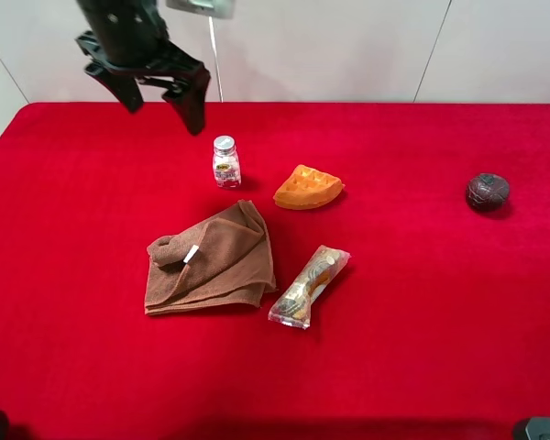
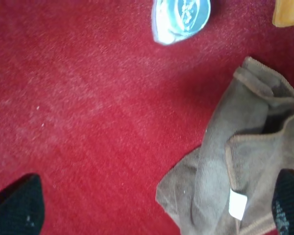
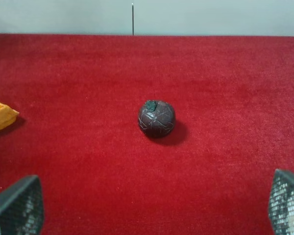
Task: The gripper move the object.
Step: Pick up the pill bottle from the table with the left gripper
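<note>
The small clear glass bottle [image 1: 225, 162] with a silver cap stands upright on the red table, left of the orange waffle. Its cap shows from above in the left wrist view [image 2: 181, 17]. My left gripper [image 1: 161, 99] is open and empty, held high above the table's back left, up and left of the bottle. Its fingertips [image 2: 17, 205] frame the left wrist view with nothing between them. My right gripper [image 3: 152, 208] is open and empty; it is out of the exterior view and faces the dark brown ball.
A crumpled brown cloth [image 1: 211, 259] lies in front of the bottle. An orange waffle [image 1: 308, 187] sits right of the bottle. A clear snack packet [image 1: 309, 284] lies near the middle. The dark brown ball [image 1: 488, 191] sits far right. A pale wall bounds the table's back edge.
</note>
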`<state>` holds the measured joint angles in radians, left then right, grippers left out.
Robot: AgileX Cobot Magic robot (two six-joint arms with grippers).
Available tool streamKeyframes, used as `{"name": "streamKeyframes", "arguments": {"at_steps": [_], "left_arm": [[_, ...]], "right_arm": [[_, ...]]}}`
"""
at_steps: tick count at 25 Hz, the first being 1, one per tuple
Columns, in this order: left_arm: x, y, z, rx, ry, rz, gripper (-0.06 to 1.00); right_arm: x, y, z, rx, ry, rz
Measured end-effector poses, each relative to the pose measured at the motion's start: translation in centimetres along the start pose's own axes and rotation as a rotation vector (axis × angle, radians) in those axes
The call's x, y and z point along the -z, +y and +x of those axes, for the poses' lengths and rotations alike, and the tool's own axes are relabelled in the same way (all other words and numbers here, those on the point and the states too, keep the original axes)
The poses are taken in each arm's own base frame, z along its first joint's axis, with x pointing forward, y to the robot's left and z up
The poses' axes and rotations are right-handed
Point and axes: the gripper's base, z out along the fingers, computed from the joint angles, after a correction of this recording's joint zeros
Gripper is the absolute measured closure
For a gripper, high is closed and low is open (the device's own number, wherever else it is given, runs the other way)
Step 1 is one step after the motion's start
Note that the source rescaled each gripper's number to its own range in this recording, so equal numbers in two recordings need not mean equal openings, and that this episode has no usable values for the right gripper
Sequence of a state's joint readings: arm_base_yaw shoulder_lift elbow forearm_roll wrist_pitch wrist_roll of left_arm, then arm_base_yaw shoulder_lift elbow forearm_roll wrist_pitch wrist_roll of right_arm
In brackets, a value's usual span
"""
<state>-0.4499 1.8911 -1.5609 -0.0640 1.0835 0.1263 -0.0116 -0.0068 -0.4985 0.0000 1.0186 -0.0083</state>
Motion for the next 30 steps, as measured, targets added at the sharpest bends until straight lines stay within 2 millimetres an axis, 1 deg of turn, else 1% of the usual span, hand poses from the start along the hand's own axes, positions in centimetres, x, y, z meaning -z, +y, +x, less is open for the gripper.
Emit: {"name": "streamKeyframes", "arguments": {"at_steps": [4, 5, 6, 8, 9, 10, 14, 21, 24, 30], "left_arm": [[-2.0, -0.5, -1.3, -0.003, 0.032, 0.002, 0.04], [-2.0, -0.5, -1.3, -0.003, 0.032, 0.002, 0.04], [-3.0, -0.6, -1.8, -0.005, 0.047, -0.001, 0.04], [-4.1, -0.8, -2.4, -0.014, 0.059, -0.003, 0.04], [-4.1, -0.8, -2.4, -0.014, 0.059, -0.003, 0.04], [-5.1, -1.0, -2.9, -0.021, 0.072, -0.007, 0.04], [-7.1, -1.1, -3.3, -0.028, 0.093, -0.009, 0.04], [-9.4, -0.9, -3.8, -0.029, 0.085, -0.016, 0.04], [-10.0, -0.9, -4.0, -0.033, 0.075, -0.02, 0.04], [-11.7, -1.6, -4.5, -0.051, 0.046, -0.022, 0.05]], "right_arm": [[0.0, 0.0, 0.0, 0.0, 0.0, 0.0], [0.0, 0.0, 0.0, 0.0, 0.0, 0.0], [0.0, 0.0, 0.0, 0.0, 0.0, 0.0], [0.0, 0.0, 0.0, -0.003, 0.0, -0.005], [0.0, 0.0, 0.0, -0.003, 0.0, -0.005], [0.0, 0.0, 0.0, -0.003, 0.0, -0.005], [0.0, 0.0, 0.0, -0.003, 0.0, -0.005], [0.0, 0.0, 0.0, -0.003, 0.0, -0.005], [0.0, 0.0, 0.0, -0.003, 0.0, -0.005], [0.0, 0.1, 0.0, -0.004, 0.0, -0.006]]}}
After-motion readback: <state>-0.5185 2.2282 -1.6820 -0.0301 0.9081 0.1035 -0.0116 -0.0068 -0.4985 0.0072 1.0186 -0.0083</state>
